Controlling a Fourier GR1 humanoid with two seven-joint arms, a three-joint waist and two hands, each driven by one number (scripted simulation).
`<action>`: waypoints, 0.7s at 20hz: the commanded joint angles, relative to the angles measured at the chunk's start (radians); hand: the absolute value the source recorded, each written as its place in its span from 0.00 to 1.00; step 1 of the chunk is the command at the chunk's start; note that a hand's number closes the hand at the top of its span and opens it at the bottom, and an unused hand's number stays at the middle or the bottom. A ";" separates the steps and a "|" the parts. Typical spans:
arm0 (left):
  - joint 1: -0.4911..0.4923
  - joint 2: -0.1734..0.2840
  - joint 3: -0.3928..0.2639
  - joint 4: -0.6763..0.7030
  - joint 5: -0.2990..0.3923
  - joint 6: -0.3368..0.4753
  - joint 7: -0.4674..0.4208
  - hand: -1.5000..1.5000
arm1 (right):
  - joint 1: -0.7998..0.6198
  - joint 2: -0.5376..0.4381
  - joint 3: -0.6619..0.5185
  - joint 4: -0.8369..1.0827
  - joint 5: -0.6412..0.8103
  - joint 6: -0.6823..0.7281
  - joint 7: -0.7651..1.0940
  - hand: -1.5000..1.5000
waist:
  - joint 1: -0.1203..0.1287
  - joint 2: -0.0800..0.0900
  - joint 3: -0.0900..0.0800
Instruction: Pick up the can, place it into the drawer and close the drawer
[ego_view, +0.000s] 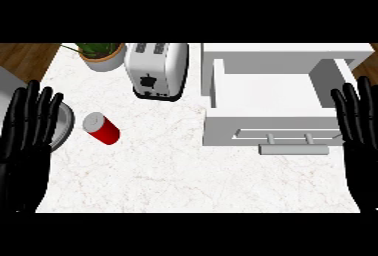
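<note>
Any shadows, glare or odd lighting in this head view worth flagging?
Head view: lighting is even, no glare on the counter; the toaster and red can cast only faint shadows; the open drawer interior is shaded pale grey.

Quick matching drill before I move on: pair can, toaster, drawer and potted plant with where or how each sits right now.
Things:
1. can
2. toaster
3. drawer
4. potted plant

States:
A. pulled open, nothing visible inside
B. standing upright near the left hand
C. at the counter's far left corner
D. standing between plant and drawer

Pairs: 1-B, 2-D, 3-A, 4-C
</note>
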 joint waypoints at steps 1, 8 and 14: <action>-0.055 0.015 0.005 -0.001 0.040 -0.034 0.038 0.00 | -0.007 0.046 0.051 -0.012 0.067 -0.037 0.017 0.00 | 0.000 0.004 0.000; -0.063 0.148 0.078 0.204 0.172 -0.169 0.155 0.00 | 0.104 0.011 -0.037 0.084 0.031 -0.042 0.125 0.00 | -0.017 0.011 0.002; -0.096 0.168 0.099 0.172 0.228 -0.199 0.256 0.00 | 0.153 0.001 -0.043 0.007 0.019 -0.023 0.210 0.00 | -0.002 0.003 0.000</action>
